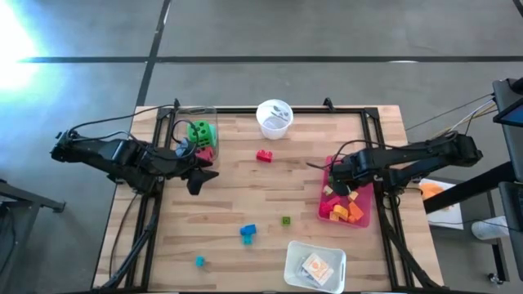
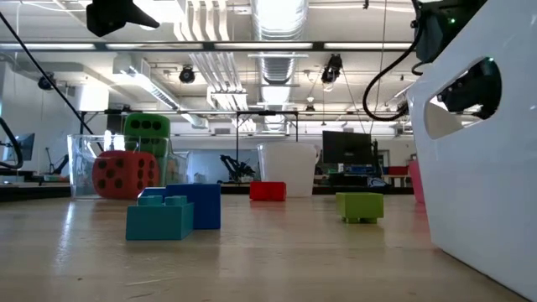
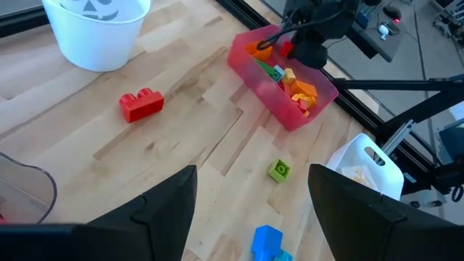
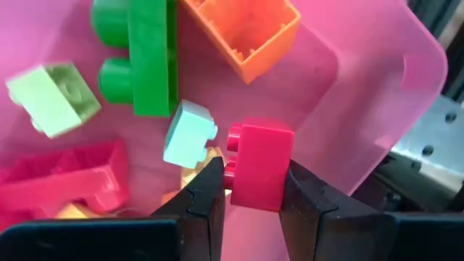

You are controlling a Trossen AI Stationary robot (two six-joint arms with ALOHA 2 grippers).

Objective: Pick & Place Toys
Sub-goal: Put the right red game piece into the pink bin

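Looking down from the high view, the pink bin [image 1: 365,214] already holds several bricks, while a red brick [image 1: 264,155], blue brick [image 1: 248,233], green brick [image 1: 286,220] and small teal brick [image 1: 199,261] lie loose on the table [image 1: 237,196]; the left gripper [image 1: 198,175] hangs spread and empty near the clear box [image 1: 196,122]. The low view shows two dice [image 2: 126,172] inside that box. Through the right wrist view, the right gripper [image 4: 250,190] clamps a red block [image 4: 261,165] over the bin (not yet let go).
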